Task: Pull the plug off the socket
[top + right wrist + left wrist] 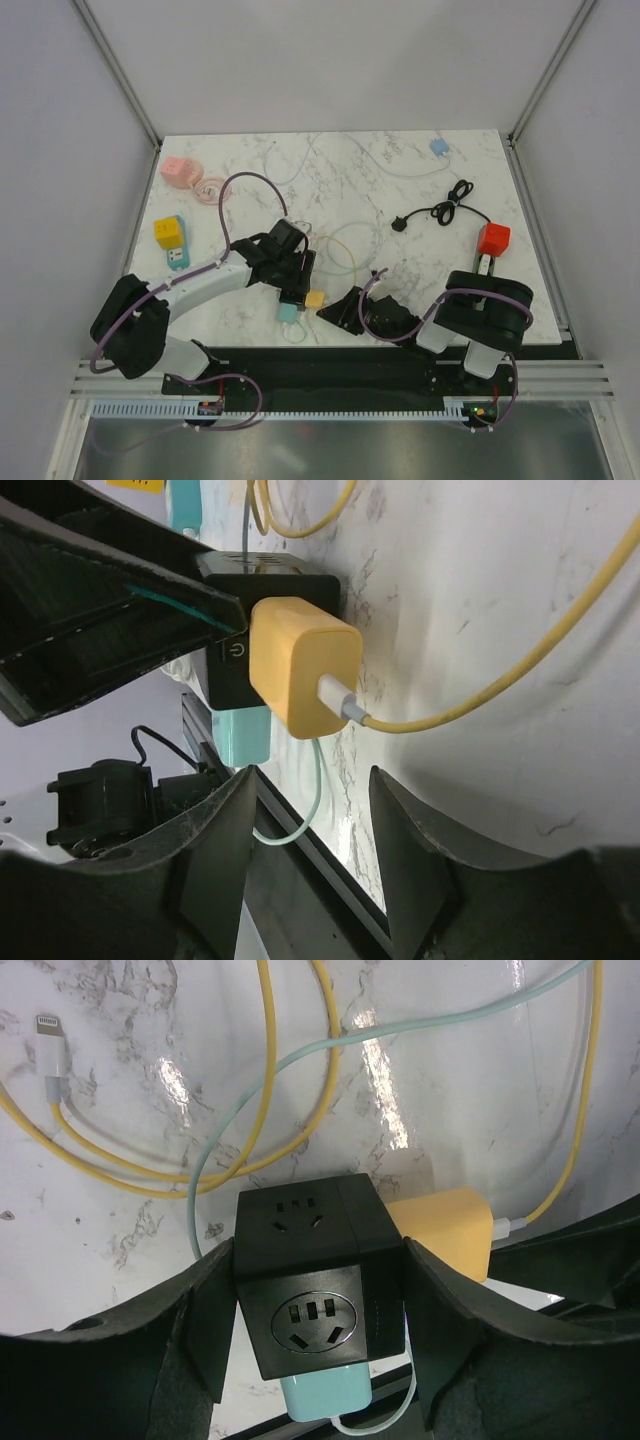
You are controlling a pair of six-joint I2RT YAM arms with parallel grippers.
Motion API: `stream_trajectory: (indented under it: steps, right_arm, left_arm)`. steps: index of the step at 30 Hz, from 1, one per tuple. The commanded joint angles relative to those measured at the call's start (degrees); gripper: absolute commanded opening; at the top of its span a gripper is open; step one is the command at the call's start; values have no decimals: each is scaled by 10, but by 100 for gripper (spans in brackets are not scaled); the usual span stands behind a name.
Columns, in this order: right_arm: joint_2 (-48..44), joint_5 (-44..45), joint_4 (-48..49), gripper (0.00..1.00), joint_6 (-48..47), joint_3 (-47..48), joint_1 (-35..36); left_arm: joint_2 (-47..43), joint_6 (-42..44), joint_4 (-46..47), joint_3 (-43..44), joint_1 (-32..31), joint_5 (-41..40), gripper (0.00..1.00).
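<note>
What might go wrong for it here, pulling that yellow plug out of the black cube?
1. The right gripper is open and short of the yellow plug; closing now might catch the teal cable instead.
2. The left gripper grips the black cube by two sides only; a hard pull could twist it loose.

socket: black cube power socket point(228, 680), right wrist view, mostly behind yellow block charger plug point(300, 665) and a finger point(110, 590) of the left gripper point(320, 1285)
teal: teal block plug point(322, 1400), top behind socket, bottom in view
cable: yellow cable point(520, 670) runs off right edge
prongs: hidden, both plugs
</note>
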Motion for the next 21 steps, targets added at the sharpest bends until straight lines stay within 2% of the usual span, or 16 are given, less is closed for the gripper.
stream_trajectory:
  steps: [1,7,9,10,15,21]
  right_arm:
    - [46,-1,166,57,32,-8,2]
    - [144,1,298,60,49,-17,4]
    - [149,5,314,61,34,-18,5]
    - [146,7,316,65,25,-18,5]
    - [86,23,224,70,-25,-10,5]
    - [43,37,167,65,-69,-2,1]
  left_arm:
    - [-38,-31,33,-10,-2,10,2]
    - [-82,-76,66,-39,-2,26,2]
    - [-90,-88,71,-43,-2,33,2]
    - [-91,-92,71,-44,-2,39,2]
    - [-98,-103,78,-53,-2,56,2]
    - [-106,-103,78,-61,-2,64,2]
